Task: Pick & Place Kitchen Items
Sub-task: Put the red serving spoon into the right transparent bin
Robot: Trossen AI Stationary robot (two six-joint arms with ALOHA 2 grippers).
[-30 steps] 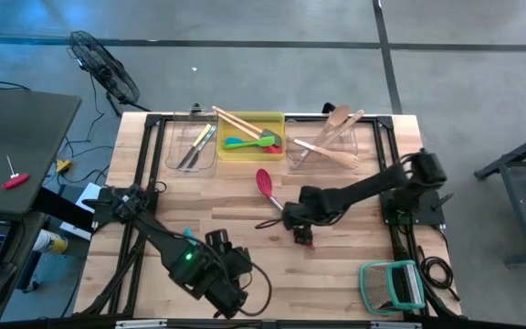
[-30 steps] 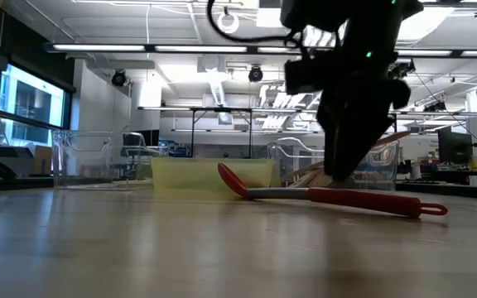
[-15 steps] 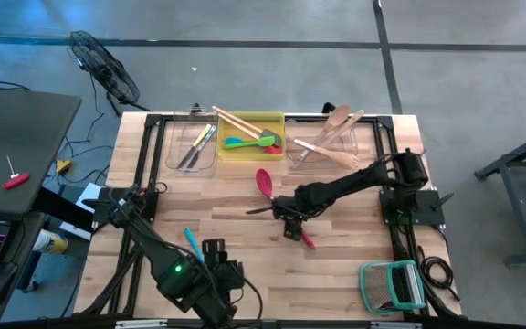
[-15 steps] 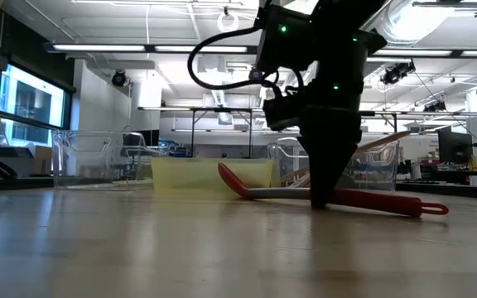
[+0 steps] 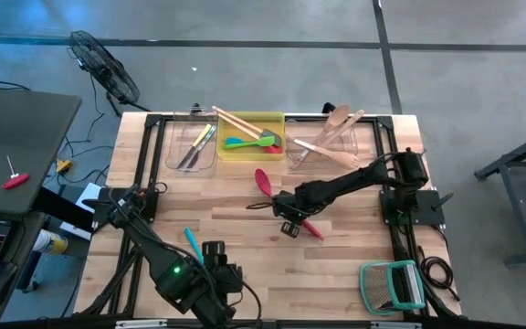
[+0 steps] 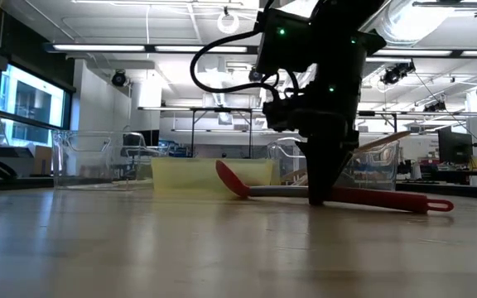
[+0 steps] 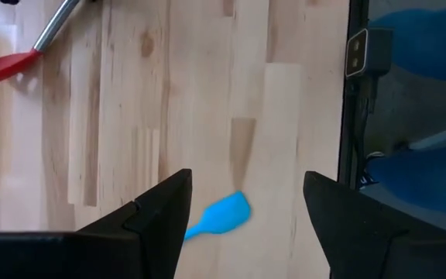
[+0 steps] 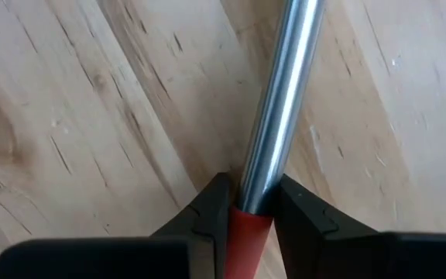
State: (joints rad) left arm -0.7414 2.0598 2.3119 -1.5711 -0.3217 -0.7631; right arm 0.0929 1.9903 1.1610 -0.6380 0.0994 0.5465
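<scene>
A red spatula (image 5: pixel 265 183) with a steel shaft lies on the wooden table's middle, and its red handle end (image 6: pixel 425 204) points toward the near right. My right gripper (image 5: pixel 291 216) stands over it, pointing down, shut on its shaft. A blue spatula (image 5: pixel 193 243) lies flat nearer the front left. My left gripper (image 7: pixel 242 225) hangs open well above the blue spatula's head (image 7: pixel 223 215), touching nothing. My right gripper pinches the spatula between its two fingers, where the steel shaft meets the red handle (image 8: pixel 254 200). The fingers (image 8: pixel 214 211) come from above, pointing down, and lie across the shaft. The spatula still lies along the table (image 6: pixel 363 197).
Along the far edge stand a clear bin (image 5: pixel 192 146) with metal cutlery, a yellow bin (image 5: pixel 279 117) with coloured spatulas and wooden pieces, and a clear bin (image 5: pixel 365 139) with wooden spoons. A green-framed wire rack (image 5: pixel 391 285) sits at the near right corner.
My right gripper has come down onto the red spatula and shut on its shaft; before, it hung open above it. My left arm has swung a little toward the table's left edge, uncovering the blue spatula.
</scene>
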